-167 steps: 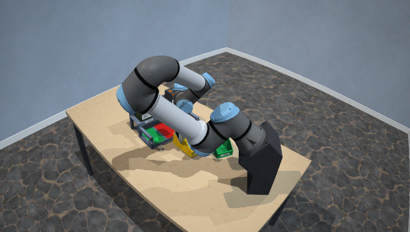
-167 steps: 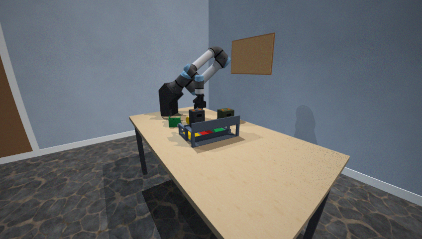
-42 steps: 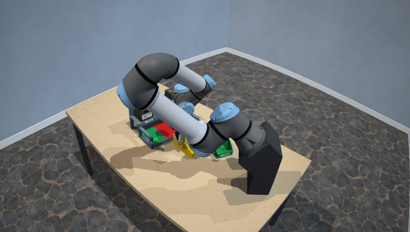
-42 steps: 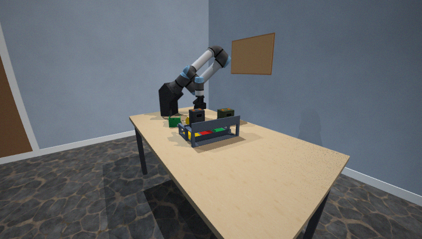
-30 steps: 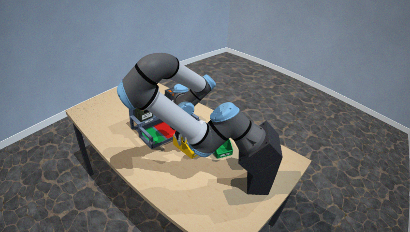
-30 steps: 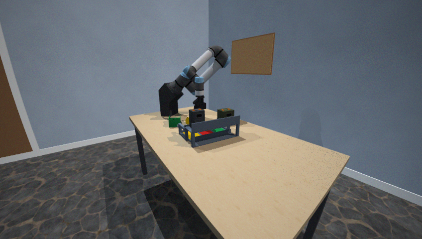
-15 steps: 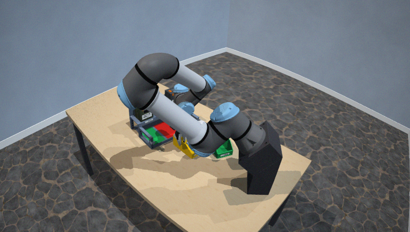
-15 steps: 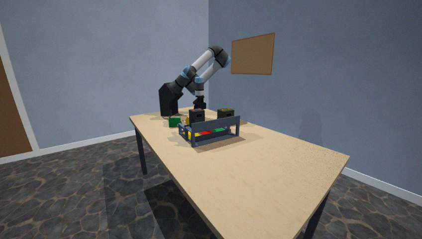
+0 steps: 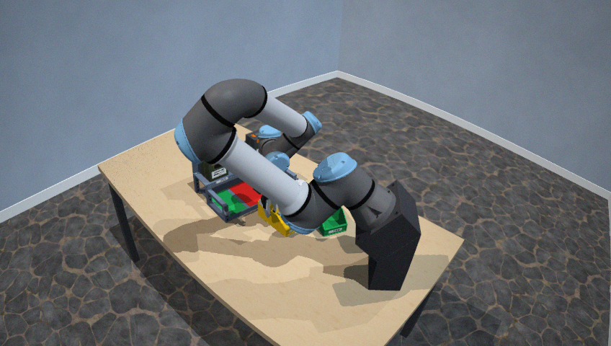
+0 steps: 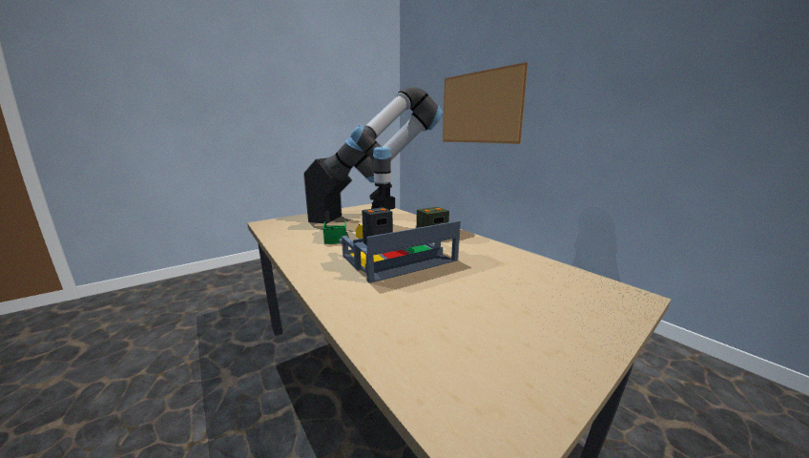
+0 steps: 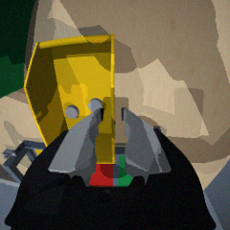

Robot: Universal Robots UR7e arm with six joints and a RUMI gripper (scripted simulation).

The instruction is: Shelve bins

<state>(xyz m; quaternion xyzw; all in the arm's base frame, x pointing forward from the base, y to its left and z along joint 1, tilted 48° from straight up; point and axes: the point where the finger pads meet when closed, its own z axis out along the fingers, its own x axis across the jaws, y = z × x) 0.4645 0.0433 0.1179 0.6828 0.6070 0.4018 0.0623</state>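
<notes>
With the gripper (image 9: 269,210) (image 10: 383,205) (image 11: 112,108), keeps nothing pinched, fingers slightly spread. Below it, can see the yellow bin (image 9: 274,220) (image 10: 359,231) (image 11: 83,72), its side wall appearing between the fingertips.

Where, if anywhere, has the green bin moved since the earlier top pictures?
No: the green bin shows no visible shift relative to the black pedestal.
</notes>
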